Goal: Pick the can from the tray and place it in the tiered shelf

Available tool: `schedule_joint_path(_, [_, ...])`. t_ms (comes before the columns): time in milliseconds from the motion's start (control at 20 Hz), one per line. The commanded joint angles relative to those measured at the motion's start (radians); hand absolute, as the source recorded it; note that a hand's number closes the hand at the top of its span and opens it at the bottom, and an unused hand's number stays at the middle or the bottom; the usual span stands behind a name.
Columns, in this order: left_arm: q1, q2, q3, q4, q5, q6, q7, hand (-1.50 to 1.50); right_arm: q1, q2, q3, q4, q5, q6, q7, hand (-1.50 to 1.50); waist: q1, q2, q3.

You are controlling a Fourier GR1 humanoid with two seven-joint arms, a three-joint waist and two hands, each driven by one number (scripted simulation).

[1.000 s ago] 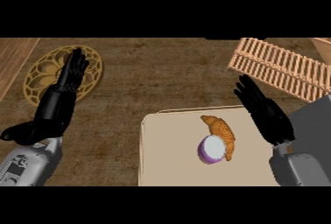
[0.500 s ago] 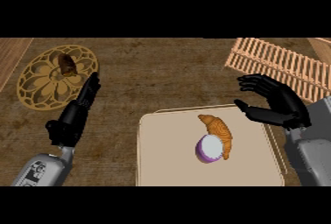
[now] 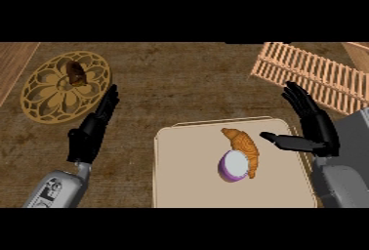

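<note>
A purple can with a white top [image 3: 234,165] lies on the beige tray [image 3: 187,176], touching a croissant [image 3: 243,145] along its right side. My right hand [image 3: 314,127] hovers open over the tray's right edge, fingers straight and thumb pointing left toward the croissant, a short gap from the can. The slatted wooden tiered shelf [image 3: 317,73] stands at the back right, beyond that hand. At the left of the tray my left hand [image 3: 92,129] rests open with its fingers up.
A round golden openwork plate [image 3: 51,93] sits at the back left with a small brown item [image 3: 75,72] on it. The counter's wooden edge [image 3: 13,61] runs along the far left.
My right hand has dropped toward the tray's right edge and its fingers have straightened from a curl. My left hand has drawn back off the golden plate, uncovering the brown item.
</note>
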Motion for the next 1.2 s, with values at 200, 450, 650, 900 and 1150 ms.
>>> schedule_joint_path(200, [-0.017, -0.006, 0.030, 0.047, -0.001, -0.035, -0.015, 0.00, -0.037, -0.165, 0.122, -0.148, 0.071, 0.207, 0.156, -1.50, -0.007, -0.005, -0.002])
schedule_joint_path(450, [0.039, -0.007, 0.028, -0.009, -0.006, -0.039, -0.001, 0.00, -0.077, -0.250, 0.127, -0.361, 0.038, 0.267, 0.438, -1.50, -0.006, -0.009, -0.003])
schedule_joint_path(650, [0.036, -0.020, 0.027, -0.022, -0.018, -0.026, 0.013, 0.00, -0.088, -0.295, 0.220, -0.472, 0.109, 0.312, 0.567, -1.50, -0.005, -0.010, -0.002])
schedule_joint_path(900, [0.048, -0.005, 0.044, -0.017, -0.019, -0.045, -0.016, 0.00, -0.097, -0.418, 0.299, -0.562, 0.178, 0.452, 0.661, -1.50, -0.006, -0.008, -0.003])
schedule_joint_path(1150, [0.066, -0.028, 0.040, -0.010, -0.039, -0.046, -0.015, 0.00, -0.124, -0.379, 0.360, -0.757, 0.193, 0.461, 0.949, -1.50, -0.005, -0.008, -0.002])
